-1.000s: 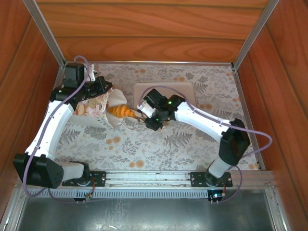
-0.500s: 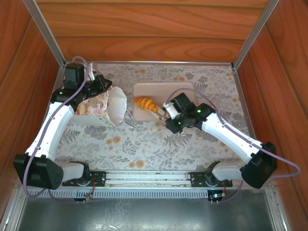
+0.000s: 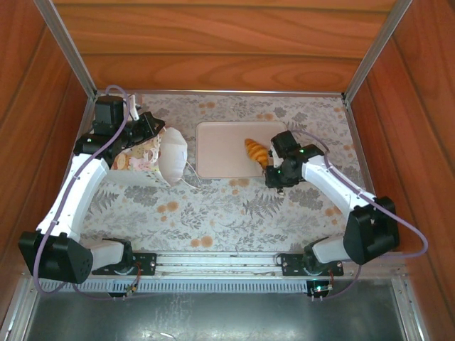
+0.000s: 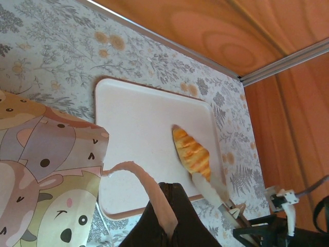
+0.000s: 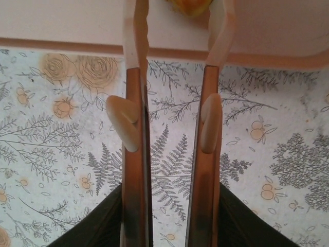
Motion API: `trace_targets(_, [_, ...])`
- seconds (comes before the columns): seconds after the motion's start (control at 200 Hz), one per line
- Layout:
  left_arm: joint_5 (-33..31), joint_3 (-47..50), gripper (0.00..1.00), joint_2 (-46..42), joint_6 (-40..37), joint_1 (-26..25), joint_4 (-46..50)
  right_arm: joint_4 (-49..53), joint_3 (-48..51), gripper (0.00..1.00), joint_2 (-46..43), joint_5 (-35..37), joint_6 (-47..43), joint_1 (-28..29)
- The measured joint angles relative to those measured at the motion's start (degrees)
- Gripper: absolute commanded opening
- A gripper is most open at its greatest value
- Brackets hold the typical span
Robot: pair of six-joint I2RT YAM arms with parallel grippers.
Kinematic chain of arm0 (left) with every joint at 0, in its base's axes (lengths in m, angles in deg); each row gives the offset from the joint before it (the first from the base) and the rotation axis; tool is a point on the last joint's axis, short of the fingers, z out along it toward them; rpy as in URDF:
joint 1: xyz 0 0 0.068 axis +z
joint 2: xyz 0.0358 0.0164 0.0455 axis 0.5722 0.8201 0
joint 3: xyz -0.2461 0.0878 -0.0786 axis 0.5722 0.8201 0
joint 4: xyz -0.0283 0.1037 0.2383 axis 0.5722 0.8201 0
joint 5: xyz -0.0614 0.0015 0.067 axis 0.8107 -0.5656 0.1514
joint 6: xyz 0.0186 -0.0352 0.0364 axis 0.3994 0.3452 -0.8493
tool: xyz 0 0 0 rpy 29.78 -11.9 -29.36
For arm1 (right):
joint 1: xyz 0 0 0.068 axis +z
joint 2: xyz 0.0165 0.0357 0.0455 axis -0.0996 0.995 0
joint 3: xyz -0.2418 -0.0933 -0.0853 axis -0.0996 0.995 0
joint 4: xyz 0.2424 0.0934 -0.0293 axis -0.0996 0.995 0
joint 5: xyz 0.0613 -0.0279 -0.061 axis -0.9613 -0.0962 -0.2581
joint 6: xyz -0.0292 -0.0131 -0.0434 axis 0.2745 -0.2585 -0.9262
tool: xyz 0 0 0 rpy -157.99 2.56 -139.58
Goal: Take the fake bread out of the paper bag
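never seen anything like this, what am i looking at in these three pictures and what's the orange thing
Two robot arms are bolted at the table's near edge, each ending in a two-finger gripper. One picture looks down from above; the other two come from small cameras on the wrists. On the flowered cloth lie a pale pink tray and a printed paper bag. The left gripper is shut on the paper bag. The orange thing is a toy croissant resting on the tray between the right gripper fingers; whether they squeeze it I cannot tell.
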Motion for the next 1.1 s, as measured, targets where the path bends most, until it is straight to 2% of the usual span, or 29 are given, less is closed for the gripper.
trace_targets(0.34, [0.0, 0.94, 0.0, -0.74, 0.0, 0.0, -0.44, 5.97, -3.48, 0.54, 1.27, 0.07, -0.04, -0.02])
trace_targets(0.58, [0.11, 0.94, 0.0, -0.74, -0.02, 0.0, -0.48, 10.51, -11.02, 0.57, 2.23, 1.33, -3.82, -0.07])
trace_targets(0.935, [0.48, 0.94, 0.0, -0.74, -0.04, 0.0, -0.59, 15.15, -24.44, 0.59, 15.67, 3.08, -13.4, -2.36])
trace_targets(1.1, [0.61, 0.94, 0.0, -0.76, -0.04, 0.0, -0.61, 15.87, -26.4, 0.6, 18.95, 3.13, -15.39, -2.38])
